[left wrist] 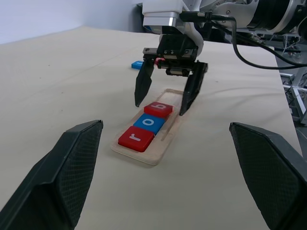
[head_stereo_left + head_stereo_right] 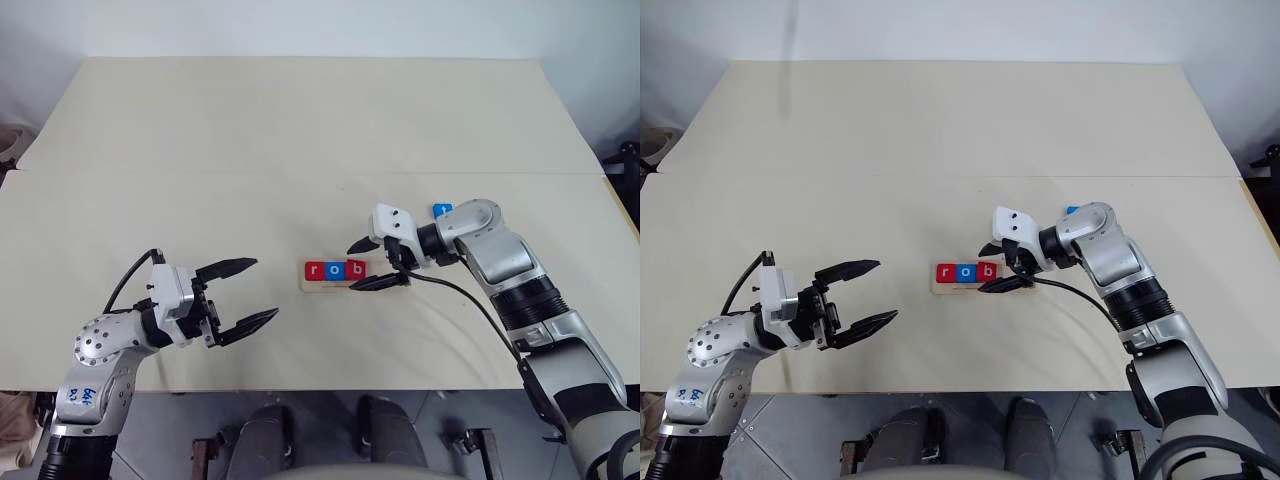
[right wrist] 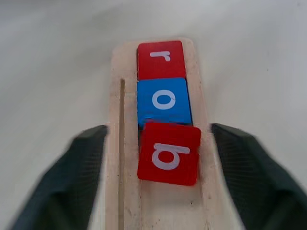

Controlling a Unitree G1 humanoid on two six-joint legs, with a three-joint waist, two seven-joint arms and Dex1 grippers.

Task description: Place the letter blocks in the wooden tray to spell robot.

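A pale beige table [image 2: 300, 130] carries the wooden tray [image 1: 163, 143] and one blue tile [image 2: 442, 210].

Head pair: high, looking forward and down over the table [image 2: 300, 130], both sharing the wooden tray [image 2: 316, 287]. Left wrist: low and level, facing the right gripper [image 1: 163, 98] across the tray. Right wrist: close above the letter blocks [image 3: 163, 112], looking steeply down.

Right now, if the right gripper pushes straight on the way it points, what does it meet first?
Most likely the red b block, lying slightly askew in the tray between the right gripper's open fingers, though depth is unclear.
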